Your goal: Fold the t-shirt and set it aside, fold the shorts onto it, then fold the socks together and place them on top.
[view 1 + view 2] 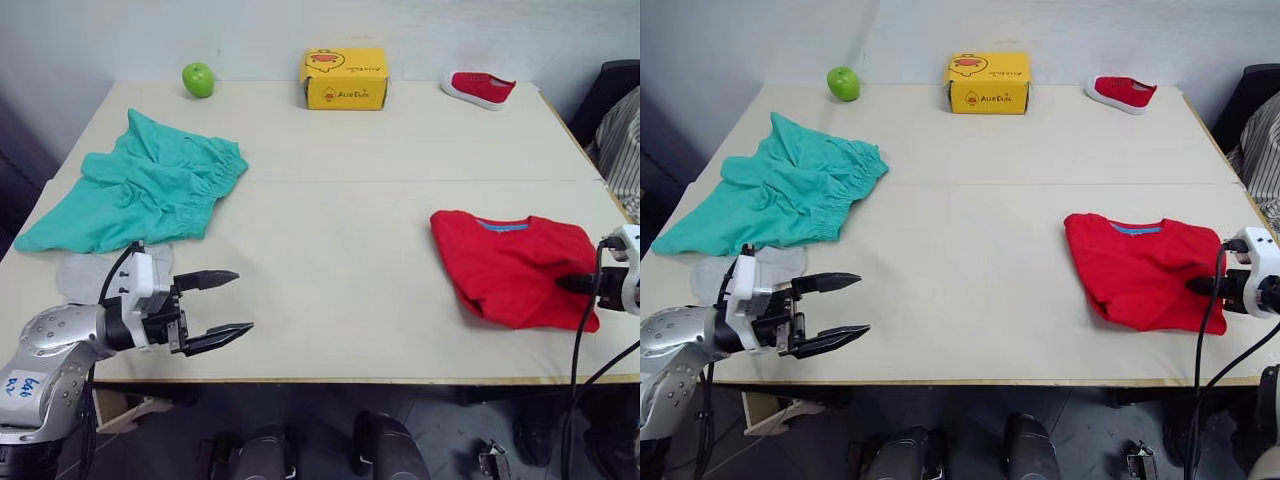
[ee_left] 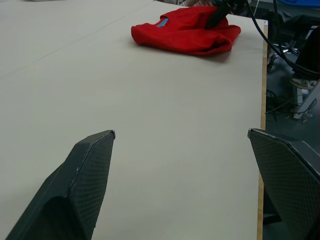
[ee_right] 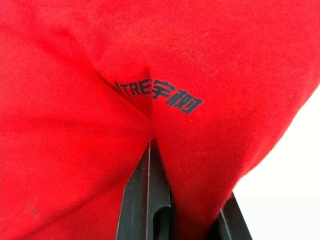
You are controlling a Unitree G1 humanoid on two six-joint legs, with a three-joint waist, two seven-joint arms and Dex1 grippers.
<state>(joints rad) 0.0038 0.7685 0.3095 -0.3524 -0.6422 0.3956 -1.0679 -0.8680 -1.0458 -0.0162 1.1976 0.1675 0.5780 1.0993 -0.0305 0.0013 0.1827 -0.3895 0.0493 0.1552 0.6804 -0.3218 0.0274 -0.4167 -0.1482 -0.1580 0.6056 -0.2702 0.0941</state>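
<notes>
T-shirt (image 1: 512, 266) folded at the table's (image 1: 330, 250) four o'clock.
Right gripper (image 3: 170, 210) seemingly pinches it by the lettering; left gripper (image 1: 220, 308) spread at seven.

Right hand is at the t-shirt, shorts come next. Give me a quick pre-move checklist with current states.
1. T-shirt folded and set at the right side of the table: ok.
2. Right hand released from the t-shirt: not ok, fabric sits between its fingers.
3. Left hand open and free: ok.
4. Shorts flat for folding: not ok, rumpled.
5. Socks beside the shorts, near the left hand: ok.
6. Apple, yellow box, shoe far from the work: ok.
</notes>
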